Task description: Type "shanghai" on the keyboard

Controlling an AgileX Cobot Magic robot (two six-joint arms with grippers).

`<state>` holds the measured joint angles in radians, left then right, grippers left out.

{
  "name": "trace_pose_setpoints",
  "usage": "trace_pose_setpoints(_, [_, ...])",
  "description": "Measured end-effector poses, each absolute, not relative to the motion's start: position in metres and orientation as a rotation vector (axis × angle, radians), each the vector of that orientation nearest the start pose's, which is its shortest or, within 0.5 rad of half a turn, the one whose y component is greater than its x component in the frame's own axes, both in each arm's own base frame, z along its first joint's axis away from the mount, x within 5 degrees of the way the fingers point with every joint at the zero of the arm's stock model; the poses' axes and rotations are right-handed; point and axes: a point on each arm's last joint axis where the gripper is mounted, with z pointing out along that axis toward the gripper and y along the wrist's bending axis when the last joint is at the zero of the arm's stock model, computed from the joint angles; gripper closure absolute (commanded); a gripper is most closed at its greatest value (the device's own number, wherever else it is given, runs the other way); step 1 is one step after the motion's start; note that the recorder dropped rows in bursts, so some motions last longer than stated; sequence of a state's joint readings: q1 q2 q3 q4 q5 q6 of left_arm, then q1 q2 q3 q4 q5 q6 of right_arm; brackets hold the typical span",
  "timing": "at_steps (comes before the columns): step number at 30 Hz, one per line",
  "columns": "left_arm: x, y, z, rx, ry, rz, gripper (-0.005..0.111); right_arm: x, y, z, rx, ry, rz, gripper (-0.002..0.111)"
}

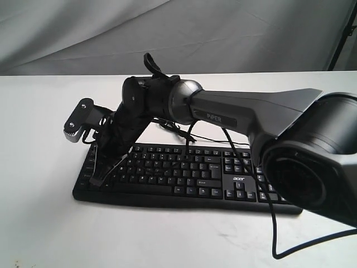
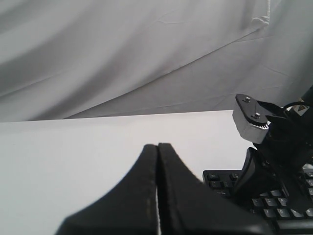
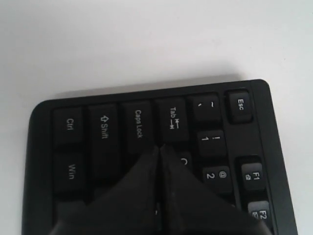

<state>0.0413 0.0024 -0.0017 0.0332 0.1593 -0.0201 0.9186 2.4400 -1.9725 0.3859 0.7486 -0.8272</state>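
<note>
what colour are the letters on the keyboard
White, on the black keyboard; clearest in the right wrist view.

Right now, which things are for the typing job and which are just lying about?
For the job: keyboard; right tool, shut, tip at the Tab and Caps Lock keys; left tool, shut, not over the keys.
Just there: white table; grey cloth behind; black cable on the table.

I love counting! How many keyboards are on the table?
1. The black keyboard lies on the white table, with the right gripper, jaws shut, at its left-end keys.
</note>
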Motion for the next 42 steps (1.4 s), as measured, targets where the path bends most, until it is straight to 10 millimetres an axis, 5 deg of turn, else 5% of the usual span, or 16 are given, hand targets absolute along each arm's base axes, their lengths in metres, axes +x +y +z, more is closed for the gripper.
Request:
trace_pose_setpoints(14, [0.056, 0.003, 0.199, -0.028, 1.644, 0.046, 0.107, 0.297, 0.429, 0.122, -1.854, 1.964, 0.489, 0.108])
trace_pose_setpoints(21, [0.056, 0.003, 0.199, -0.028, 1.644, 0.046, 0.107, 0.297, 0.421, 0.15, -1.891, 1.935, 0.421, 0.108])
trace_pose_setpoints(26, [0.056, 0.003, 0.199, -0.028, 1.644, 0.046, 0.107, 0.303, 0.388, 0.165, -1.859, 2.006, 0.399, 0.108])
trace_pose_setpoints(34, [0.056, 0.003, 0.199, -0.028, 1.644, 0.046, 0.107, 0.306, 0.322, 0.147, -1.773, 2.089, 0.424, 0.108])
trace_pose_setpoints(42, [0.056, 0.003, 0.199, -0.028, 1.644, 0.046, 0.107, 0.306, 0.315, 0.138, -1.749, 2.082, 0.42, 0.108])
